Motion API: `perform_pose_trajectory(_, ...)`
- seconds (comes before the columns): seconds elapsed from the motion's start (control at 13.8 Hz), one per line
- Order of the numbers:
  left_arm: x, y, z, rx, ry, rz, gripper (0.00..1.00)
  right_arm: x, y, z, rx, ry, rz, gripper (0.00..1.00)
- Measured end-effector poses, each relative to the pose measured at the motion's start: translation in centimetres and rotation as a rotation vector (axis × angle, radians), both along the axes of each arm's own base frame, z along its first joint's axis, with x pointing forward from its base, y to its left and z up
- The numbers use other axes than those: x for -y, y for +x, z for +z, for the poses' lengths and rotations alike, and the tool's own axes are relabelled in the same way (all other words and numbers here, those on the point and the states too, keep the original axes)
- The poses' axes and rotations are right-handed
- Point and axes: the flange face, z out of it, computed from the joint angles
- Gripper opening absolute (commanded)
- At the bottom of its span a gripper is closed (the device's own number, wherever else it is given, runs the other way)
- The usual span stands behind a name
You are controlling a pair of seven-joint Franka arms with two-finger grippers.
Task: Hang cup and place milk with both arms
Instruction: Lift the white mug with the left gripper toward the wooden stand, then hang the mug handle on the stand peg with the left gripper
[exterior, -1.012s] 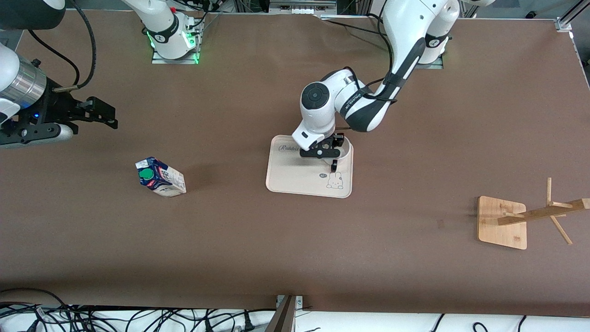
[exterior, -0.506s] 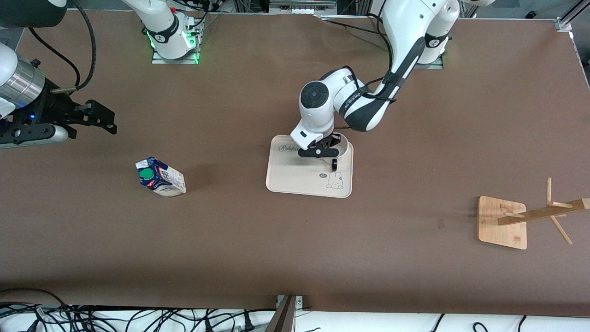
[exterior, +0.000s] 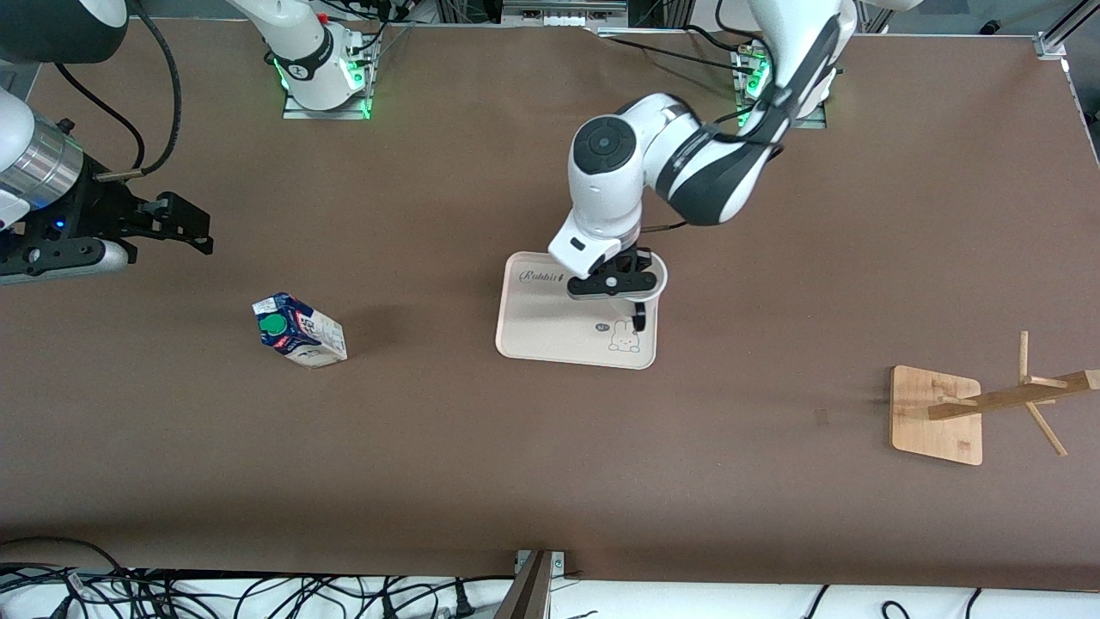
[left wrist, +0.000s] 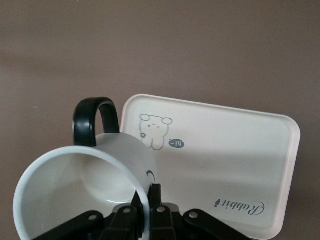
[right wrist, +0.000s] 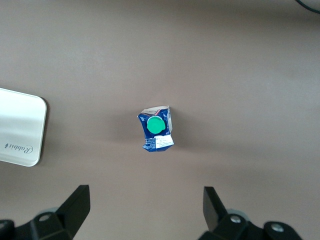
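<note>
My left gripper [exterior: 620, 282] is shut on the rim of the white cup [exterior: 655, 288] and holds it just above the tray [exterior: 550, 331]. The cup's black handle [exterior: 638, 320] points toward the front camera. In the left wrist view one finger [left wrist: 156, 196] is outside the cup [left wrist: 85, 185] wall and the other is inside. The milk [exterior: 298, 329] lies on the table toward the right arm's end, green cap up. My right gripper [exterior: 185, 225] is open and empty, above the table beside the milk. The right wrist view shows the milk [right wrist: 156, 130] ahead of that gripper [right wrist: 145, 205].
The cream tray has a rabbit drawing and shows in both wrist views [left wrist: 235, 150] [right wrist: 20, 130]. A wooden cup rack [exterior: 988, 404] with pegs stands toward the left arm's end, nearer the front camera. Cables lie along the table's front edge.
My left gripper has risen with the cup off the tray and shifted slightly toward the left arm's end. My right gripper has drifted a little.
</note>
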Motion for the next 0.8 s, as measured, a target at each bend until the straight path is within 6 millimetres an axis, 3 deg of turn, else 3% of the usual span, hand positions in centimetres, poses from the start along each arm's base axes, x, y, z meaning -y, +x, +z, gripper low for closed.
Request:
perform_pose_trajectory(0.22,-7.8,5.2,7.9,0.010,0.014,0.052,0.00,0.1,0.1,-0.2,-0.001,-0.001,0.000,1.00)
perform_pose_trajectory(0.36,-14.9,8.6,10.8,0.026,0.010,0.029,0.00,0.1,0.1,-0.2,-0.001,-0.001,0.000,1.00)
perform_pose_trajectory(0.58,-26.4,12.0,11.8,0.000,-0.015,-0.036,0.00,0.1,0.1,-0.2,-0.001,-0.001,0.000,1.00)
perform_pose_trajectory(0.8,-36.2,13.5,11.7,-0.028,-0.039,-0.116,0.00,0.1,0.1,-0.2,-0.001,-0.001,0.000,1.00)
